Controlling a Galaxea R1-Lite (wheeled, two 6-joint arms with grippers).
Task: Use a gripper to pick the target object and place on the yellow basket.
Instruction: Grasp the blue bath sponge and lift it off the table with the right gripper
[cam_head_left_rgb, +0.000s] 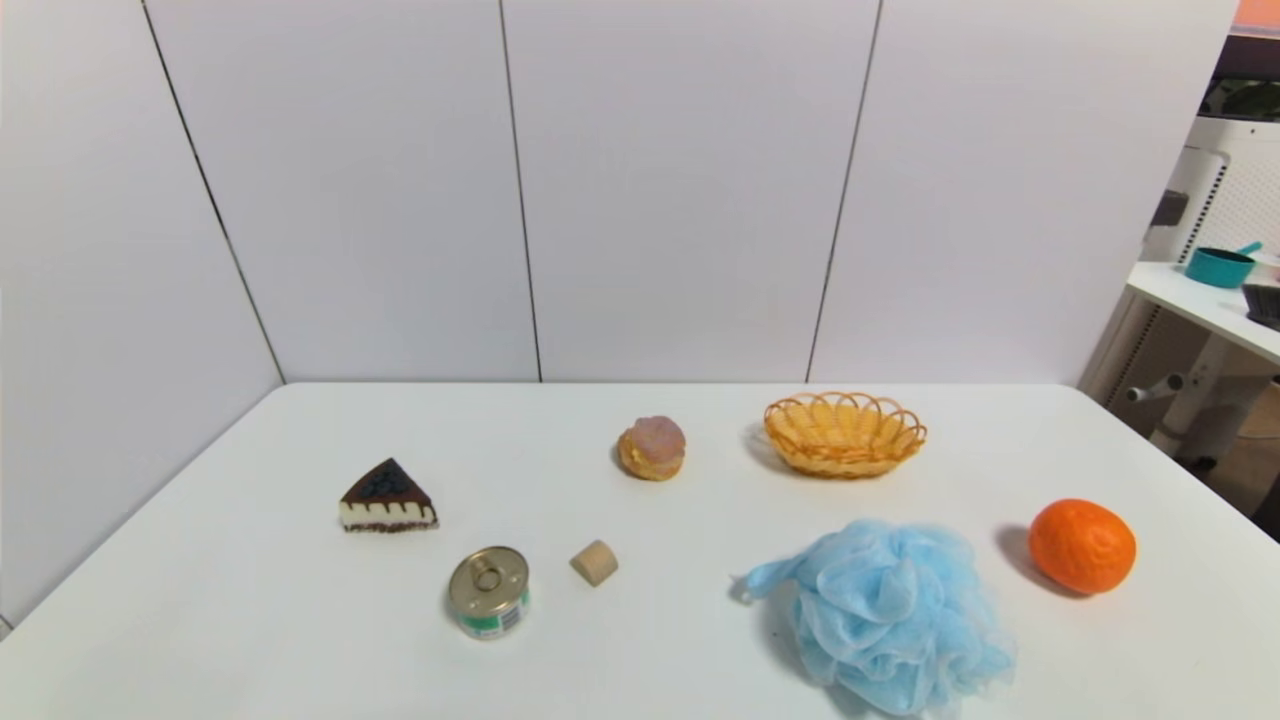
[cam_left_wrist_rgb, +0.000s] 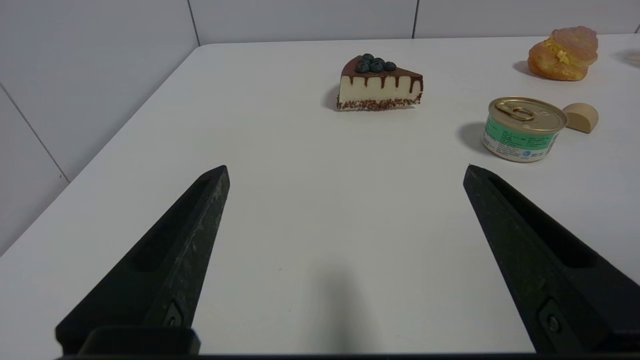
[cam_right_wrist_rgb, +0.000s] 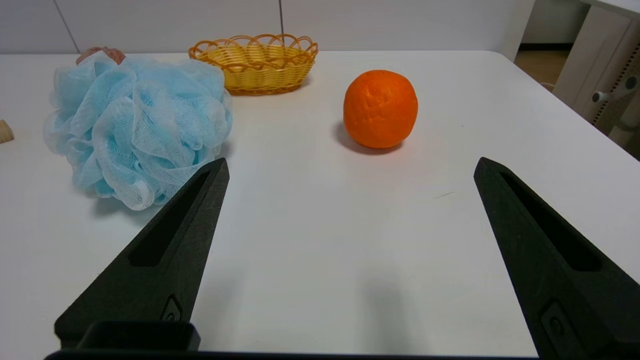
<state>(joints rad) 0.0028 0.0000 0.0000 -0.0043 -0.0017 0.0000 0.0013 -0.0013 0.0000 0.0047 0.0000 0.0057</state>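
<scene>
The light-blue mesh bath pouf (cam_head_left_rgb: 890, 615) lies on the white table near the front right; it also shows in the right wrist view (cam_right_wrist_rgb: 137, 127). The yellow wicker basket (cam_head_left_rgb: 845, 433) stands empty behind it, farther back (cam_right_wrist_rgb: 255, 62). My right gripper (cam_right_wrist_rgb: 350, 167) is open, low over bare table, short of the pouf and the orange, with one fingertip (cam_right_wrist_rgb: 217, 172) close beside the pouf. My left gripper (cam_left_wrist_rgb: 346, 172) is open over bare table on the left side, holding nothing. Neither gripper shows in the head view.
An orange (cam_head_left_rgb: 1082, 546) sits right of the pouf. A pink-topped pastry (cam_head_left_rgb: 652, 448) is left of the basket. A cake slice (cam_head_left_rgb: 387, 498), a tin can (cam_head_left_rgb: 488, 592) and a small beige block (cam_head_left_rgb: 594, 562) lie on the left half. White walls stand behind and left.
</scene>
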